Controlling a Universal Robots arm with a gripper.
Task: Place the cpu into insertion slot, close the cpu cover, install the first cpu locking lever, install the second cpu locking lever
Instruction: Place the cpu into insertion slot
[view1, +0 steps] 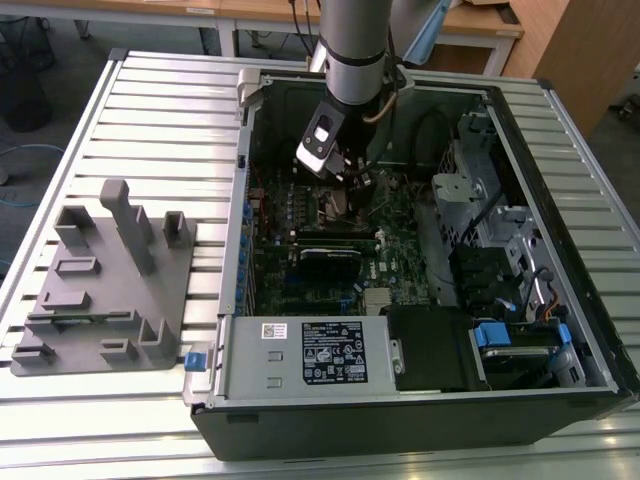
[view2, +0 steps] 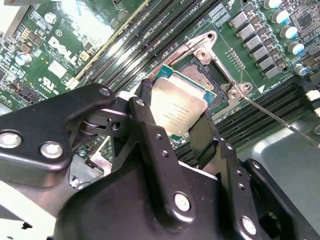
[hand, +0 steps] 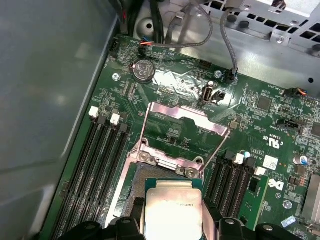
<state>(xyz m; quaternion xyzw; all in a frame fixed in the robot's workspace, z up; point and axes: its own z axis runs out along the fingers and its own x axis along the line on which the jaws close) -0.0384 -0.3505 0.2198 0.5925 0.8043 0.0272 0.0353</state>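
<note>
In the claw (view2: 175, 104), pinches the cpu (view2: 179, 114) by two opposite edges between black fingers (view2: 142, 112), dull silver top turned up toward both wrist cameras (some print on it, left unread). Holds the chip just over the near part of the insertion slot (view2: 209, 75), covering one side of the dark socket centre in the second wrist view and not yet seated in it; cannot tell whether any corner touches the rim. Leaves the cpu cover (hand: 187, 116) swung up and open at the far side of the slot, with green board showing through its window in the first wrist view. Shows a thin metal lever (view2: 272, 115) standing out to one side of the socket, unlatched. Flanks the socket with rows of long black memory slots (hand: 100, 165). Reaches down, in the exterior view, from the grey arm (view1: 350, 40) into the open computer case (view1: 400, 400), low over the motherboard (view1: 400, 240) near the case's far wall. Has the case lying on a slatted metal surface (view1: 150, 110), with a grey moulded fixture (view1: 110, 290) just beside it on the exterior view's left.
</note>
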